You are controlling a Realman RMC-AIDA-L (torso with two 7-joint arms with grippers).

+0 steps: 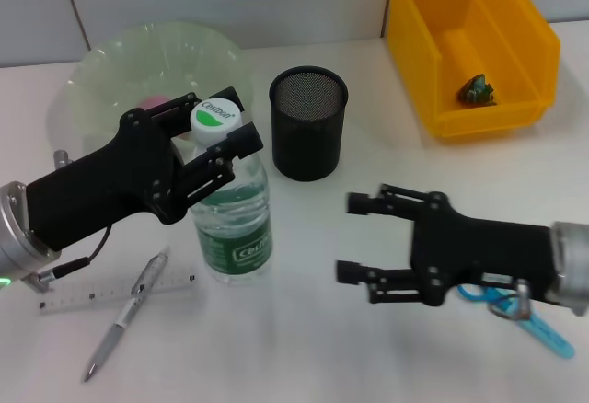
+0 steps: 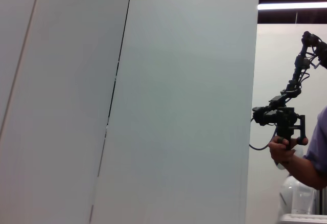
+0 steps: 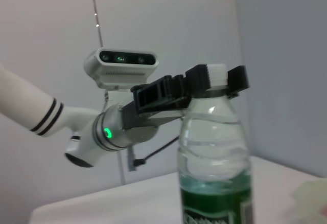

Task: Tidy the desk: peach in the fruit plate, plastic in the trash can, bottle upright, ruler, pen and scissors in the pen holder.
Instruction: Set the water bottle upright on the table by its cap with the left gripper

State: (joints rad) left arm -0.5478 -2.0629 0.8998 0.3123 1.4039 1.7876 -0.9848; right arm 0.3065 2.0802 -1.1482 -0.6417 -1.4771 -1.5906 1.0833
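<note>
Head view: left tool (image 1: 210, 141) clenched on white cap of 1 bottle (image 1: 232, 210); bottle stands upright on white tabletop (image 1: 304, 329), green label, partly filled. Right tool (image 1: 361, 237) released, fingers spread wide, hovering over bare tabletop to the right of bottle, touching nothing. 1 black mesh pen holder (image 1: 308, 122) behind bottle, near it. 1 pale green fruit plate (image 1: 138, 67) at back left w/ sth pink in it, mostly hidden by left arm. 1 yellow bin (image 1: 469, 44) at back right w/ 1 small dark green scrap (image 1: 478, 90) inside. 1 clear ruler (image 1: 115, 291) and 1 pen (image 1: 127, 314) lie across each other front left. 1 pair of blue scissors (image 1: 525, 316) partly under right arm. Left wrist view: only wall panels and a person far off; no task things. Right wrist view: left tool (image 3: 204, 86) seen side-on, gripping bottle (image 3: 214, 168) by its cap; cap shows between fingers.
</note>
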